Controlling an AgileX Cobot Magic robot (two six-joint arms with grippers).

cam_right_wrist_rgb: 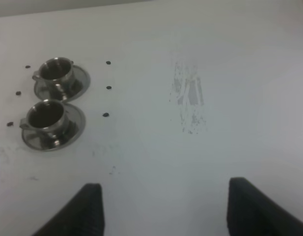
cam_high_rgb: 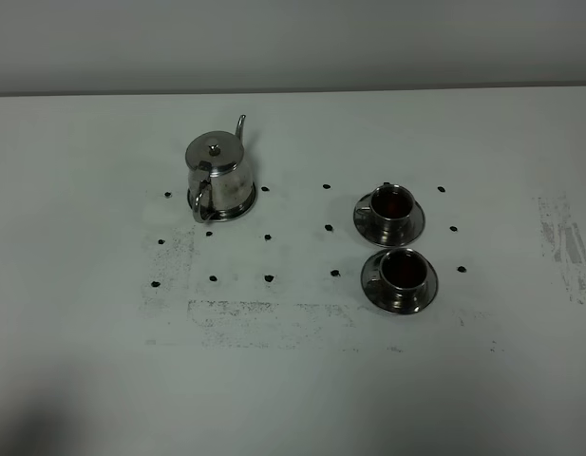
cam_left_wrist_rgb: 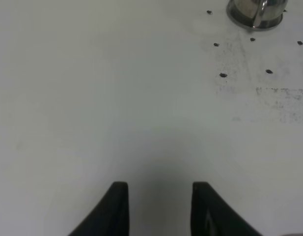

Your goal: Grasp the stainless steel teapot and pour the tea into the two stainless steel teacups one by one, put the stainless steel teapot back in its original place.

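The exterior high camera looks down from above and in front at the white table (cam_high_rgb: pixel 293 380), far enough back to take in the stainless steel teapot (cam_high_rgb: pixel 219 177) at left and the two stainless steel teacups (cam_high_rgb: pixel 395 242) at right. The left wrist camera sits low over bare tabletop, facing past its fingertips (cam_left_wrist_rgb: pixel 119 206) toward the teapot's base (just at the frame edge), which it shares with the overhead view. The right wrist camera, likewise low, looks across at both cups.

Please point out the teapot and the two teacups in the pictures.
stainless steel teapot (cam_high_rgb: pixel 219 177), exterior high view, on its body.
far teacup (cam_high_rgb: pixel 392 203), exterior high view, on its rim.
near teacup (cam_high_rgb: pixel 403 271), exterior high view, on its rim.
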